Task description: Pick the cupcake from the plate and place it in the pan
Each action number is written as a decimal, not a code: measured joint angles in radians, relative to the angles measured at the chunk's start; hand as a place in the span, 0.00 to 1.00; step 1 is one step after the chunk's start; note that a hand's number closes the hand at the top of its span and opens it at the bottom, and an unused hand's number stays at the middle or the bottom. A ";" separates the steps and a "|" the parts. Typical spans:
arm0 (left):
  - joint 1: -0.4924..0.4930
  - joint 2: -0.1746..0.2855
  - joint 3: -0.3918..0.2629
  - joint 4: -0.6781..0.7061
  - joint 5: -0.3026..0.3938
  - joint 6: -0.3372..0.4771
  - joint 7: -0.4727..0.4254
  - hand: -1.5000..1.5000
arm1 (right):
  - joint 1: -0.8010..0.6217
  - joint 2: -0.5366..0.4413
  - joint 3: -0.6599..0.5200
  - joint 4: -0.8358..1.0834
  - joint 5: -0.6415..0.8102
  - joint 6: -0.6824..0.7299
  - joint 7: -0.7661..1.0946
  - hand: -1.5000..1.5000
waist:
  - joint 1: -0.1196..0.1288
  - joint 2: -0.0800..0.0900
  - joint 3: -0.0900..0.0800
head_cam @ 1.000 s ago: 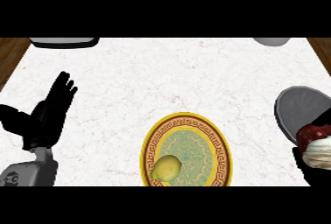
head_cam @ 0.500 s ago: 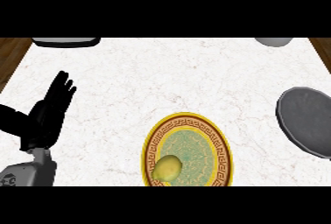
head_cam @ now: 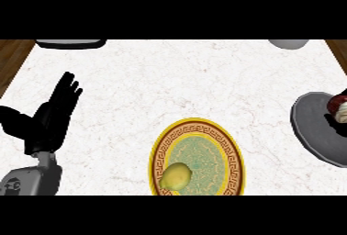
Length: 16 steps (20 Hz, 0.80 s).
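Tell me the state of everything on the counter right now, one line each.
left hand: open, fingers up, resting at the left
plate: flat on the counter, no cupcake on it
yellow fruit: lying on the plate's near left part
cupcake: over the pan at the right edge, partly cut off
pan: right of the plate, not touching it

Black left hand [head_cam: 49,120] rests open at nine o'clock, fingers pointing toward one o'clock; black right hand [head_cam: 332,120] barely shows at three.

Black left hand [head_cam: 49,123] joins a rounded grey forearm [head_cam: 28,178].
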 measured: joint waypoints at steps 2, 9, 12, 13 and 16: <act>0.000 -0.002 -0.005 -0.019 -0.005 0.004 0.017 0.50 | -0.037 -0.024 0.008 0.116 0.019 -0.056 -0.020 1.00 | 0.002 0.000 0.000; 0.001 -0.010 -0.009 -0.005 -0.009 -0.002 0.003 0.50 | -0.111 -0.075 -0.018 0.427 0.034 -0.091 0.025 0.00 | 0.007 0.002 0.000; 0.013 -0.008 -0.006 -0.023 -0.004 -0.006 0.013 0.50 | -0.144 -0.115 -0.027 0.571 0.018 -0.100 -0.022 0.00 | 0.009 0.002 0.000; 0.019 -0.004 0.000 -0.027 0.003 -0.014 0.013 0.50 | -0.155 -0.123 -0.030 0.615 0.010 -0.111 -0.042 0.00 | 0.008 0.002 0.000; -0.005 0.004 0.014 -0.005 0.007 -0.018 0.011 0.50 | -0.190 -0.150 -0.058 0.709 -0.039 -0.119 -0.113 0.00 | 0.006 0.002 0.001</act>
